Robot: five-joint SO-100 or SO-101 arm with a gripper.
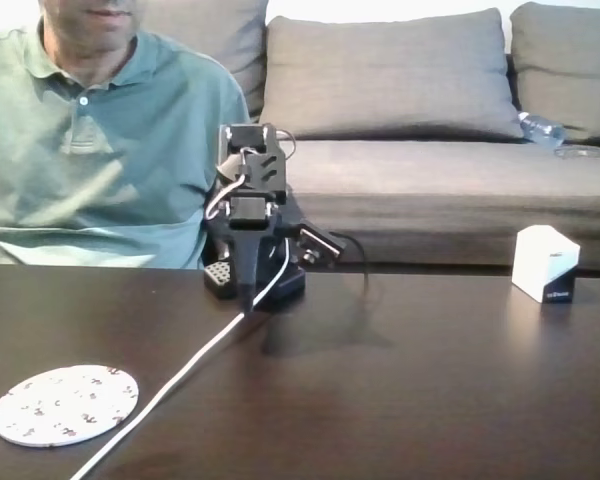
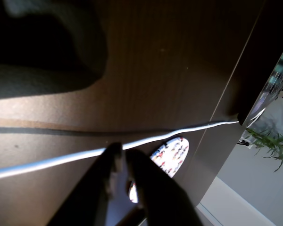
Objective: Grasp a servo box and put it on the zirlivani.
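Resting folded at its base, the arm keeps its fingers [image 2: 120,162] together and empty, the servo box [image 1: 546,263] lying well apart to their right in the fixed view, the zirlivani [image 1: 65,404] opposite on the bench [image 1: 410,400].

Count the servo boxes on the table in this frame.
1. The servo box sits at the far right of the dark table in the fixed view, near its back edge, far from the zirlivani at front left. Nothing suggests another is hidden.
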